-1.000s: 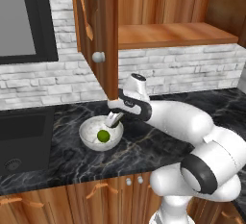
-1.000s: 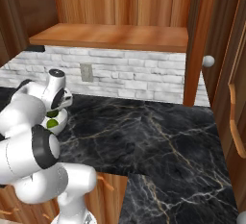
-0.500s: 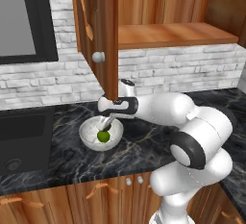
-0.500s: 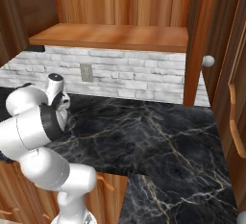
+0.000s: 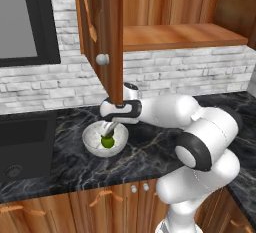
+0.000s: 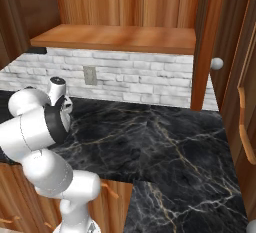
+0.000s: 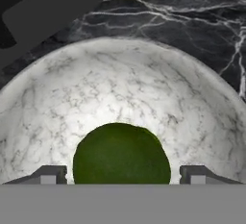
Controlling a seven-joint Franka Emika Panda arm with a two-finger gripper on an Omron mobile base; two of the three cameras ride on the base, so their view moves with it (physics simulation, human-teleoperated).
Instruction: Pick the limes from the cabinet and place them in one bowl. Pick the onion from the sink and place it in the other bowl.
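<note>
Between the fingers [image 7: 122,177], spread wide and gripping nothing, a dark green lime [image 7: 121,158] lies in the marbled grey-white bowl [image 7: 192,98]. The tips stand clear on either side of it (gaps show on both flanks). Beyond the rim lies the black marble table [image 7: 192,21]. Risk, as I judge it: a slanted retreat could clip the lime or rim and nudge the bowl.

Even, soft rendered light fills all views, with no glare. The bench [image 5: 150,152] shows pale veins but little sheen. The bowl [image 7: 120,98] is brightest at its middle and dims toward the rim. The lime [image 7: 121,153] reads dark and slightly soft-edged. Both base views look coarse and pixelated.
</note>
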